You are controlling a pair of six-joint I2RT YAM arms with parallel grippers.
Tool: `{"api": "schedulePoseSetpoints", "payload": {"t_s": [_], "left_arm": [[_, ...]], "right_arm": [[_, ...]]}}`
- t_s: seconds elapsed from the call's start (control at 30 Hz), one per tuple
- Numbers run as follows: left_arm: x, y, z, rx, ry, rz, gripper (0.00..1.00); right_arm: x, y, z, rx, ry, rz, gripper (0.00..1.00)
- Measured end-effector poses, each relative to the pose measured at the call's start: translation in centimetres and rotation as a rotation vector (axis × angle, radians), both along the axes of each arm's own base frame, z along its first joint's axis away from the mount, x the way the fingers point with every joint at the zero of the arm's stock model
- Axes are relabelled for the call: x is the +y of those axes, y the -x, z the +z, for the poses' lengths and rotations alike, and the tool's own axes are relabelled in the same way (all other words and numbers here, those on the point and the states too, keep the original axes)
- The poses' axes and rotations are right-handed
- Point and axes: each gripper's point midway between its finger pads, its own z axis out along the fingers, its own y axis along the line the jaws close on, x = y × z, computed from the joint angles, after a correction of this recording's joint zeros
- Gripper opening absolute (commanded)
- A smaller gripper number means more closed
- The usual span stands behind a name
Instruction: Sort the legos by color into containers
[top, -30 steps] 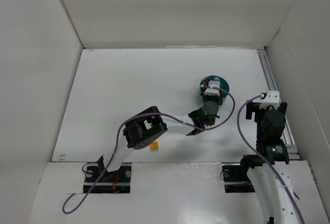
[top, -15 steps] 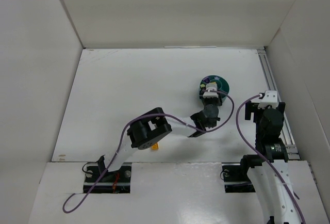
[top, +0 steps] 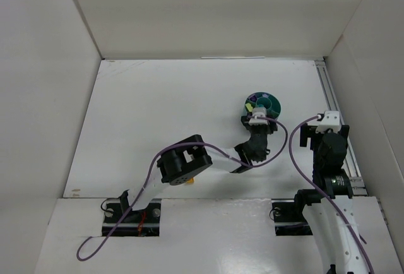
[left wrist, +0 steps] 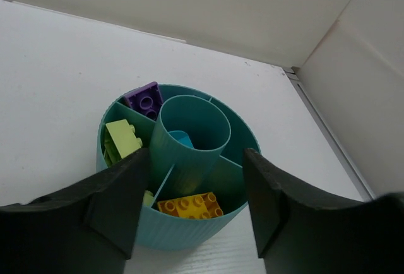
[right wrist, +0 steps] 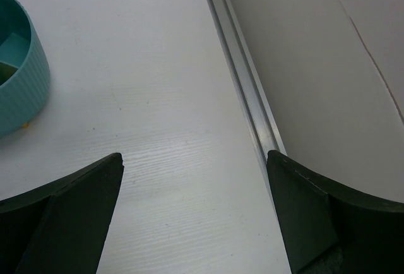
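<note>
Left wrist: cup [left wrist: 189, 236] held legos [left wrist: 187, 205] separated by colour; one yellow brick [top: 190, 180] lay inside; left gripper [left wrist: 196, 160] and right gripper [right wrist: 194, 160] spread, empty.

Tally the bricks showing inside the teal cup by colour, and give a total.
Purple studded plastic brick: 1
Pale green studded plastic bricks: 2, the second only a sliver in view
Yellow studded plastic brick: 1
Blue plastic piece: 1
Total: 5
</note>
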Motion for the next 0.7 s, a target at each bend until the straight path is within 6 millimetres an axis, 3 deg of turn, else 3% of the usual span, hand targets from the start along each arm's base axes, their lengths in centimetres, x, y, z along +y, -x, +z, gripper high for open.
{"api": "schedulePoseSetpoints", "payload": {"t_s": [0.33,0.47,0.57,0.7], "left_arm": [[0.8,0.0,0.4,-0.015,-0.031,0.027,0.83],[3.1,1.1,0.7,-0.002,-0.086,0.022,0.94],[4.9,1.7,3.3,0.014,-0.099,-0.001,1.0],[7.2,0.8,10.0,0.07,0.007,-0.15,1.0]], "right_arm": [[0.0,0.0,0.0,0.0,0.0,0.0,1.0],[0.1,0.0,0.0,0.0,0.0,0.004,1.0],[0.4,-0.2,0.0,0.004,0.005,0.029,1.0],[1.5,-0.9,-0.1,0.013,0.018,0.109,1.0]]}}
